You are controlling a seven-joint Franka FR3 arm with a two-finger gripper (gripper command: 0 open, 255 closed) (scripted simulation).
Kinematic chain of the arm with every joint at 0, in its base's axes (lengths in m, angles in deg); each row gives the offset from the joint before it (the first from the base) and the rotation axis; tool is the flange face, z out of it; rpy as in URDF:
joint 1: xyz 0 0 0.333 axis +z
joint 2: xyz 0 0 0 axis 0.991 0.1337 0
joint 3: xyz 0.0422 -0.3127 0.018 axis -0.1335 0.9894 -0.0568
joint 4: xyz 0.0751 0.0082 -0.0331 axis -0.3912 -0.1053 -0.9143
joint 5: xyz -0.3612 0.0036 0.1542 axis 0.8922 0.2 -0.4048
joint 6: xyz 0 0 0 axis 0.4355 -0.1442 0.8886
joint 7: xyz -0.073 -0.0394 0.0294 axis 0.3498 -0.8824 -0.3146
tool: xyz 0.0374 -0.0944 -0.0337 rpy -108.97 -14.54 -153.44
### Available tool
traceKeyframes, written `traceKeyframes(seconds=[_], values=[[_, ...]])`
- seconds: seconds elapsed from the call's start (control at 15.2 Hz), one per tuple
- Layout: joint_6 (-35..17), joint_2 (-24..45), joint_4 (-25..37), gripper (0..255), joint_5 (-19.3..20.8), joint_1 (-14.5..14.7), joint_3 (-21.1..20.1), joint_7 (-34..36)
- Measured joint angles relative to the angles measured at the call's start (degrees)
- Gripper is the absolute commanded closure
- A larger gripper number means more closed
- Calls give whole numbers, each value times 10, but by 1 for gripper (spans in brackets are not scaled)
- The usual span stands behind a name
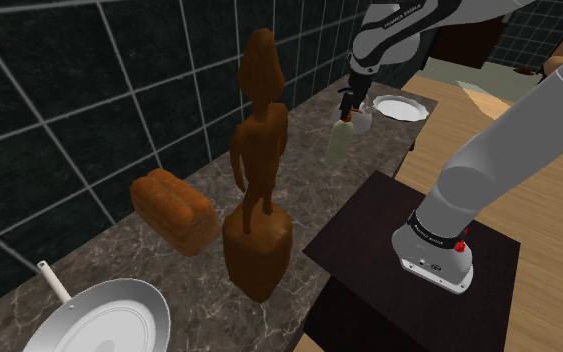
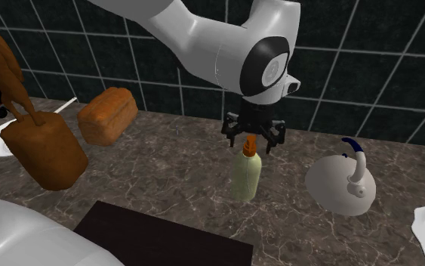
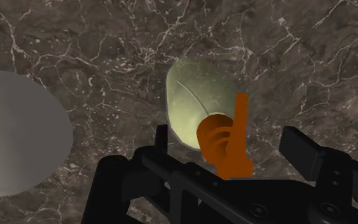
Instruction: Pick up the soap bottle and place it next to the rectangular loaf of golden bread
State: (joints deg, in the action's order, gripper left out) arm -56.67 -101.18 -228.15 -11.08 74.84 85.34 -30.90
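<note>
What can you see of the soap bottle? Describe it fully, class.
The soap bottle has a pale yellow-green, translucent-looking body and an orange pump with a side spout. It stands upright on the dark marbled counter, beside a white kettle. The open gripper straddles the pump, apparently without touching it.

Arm (image 2: 203, 38) extended, jaws pointing down, apart

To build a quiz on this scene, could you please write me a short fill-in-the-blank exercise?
The soap bottle has an ____ pump top.
The fingers of the gripper stand ____, not shut, either side of the pump.
A white ____ stands on the counter beside the bottle.
Beside the wooden statue lies a golden loaf of ____.
Missing words: orange; open; kettle; bread.
</note>
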Motion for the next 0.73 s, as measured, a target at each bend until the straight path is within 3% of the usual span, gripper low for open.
traceKeyframes(seconds=[0.46,0.53,0.73], values=[[-13,8,-5,0,-2,1,2,-2],[-13,8,-5,255,-2,1,2,-2],[-13,8,-4,255,-2,1,2,-2]])
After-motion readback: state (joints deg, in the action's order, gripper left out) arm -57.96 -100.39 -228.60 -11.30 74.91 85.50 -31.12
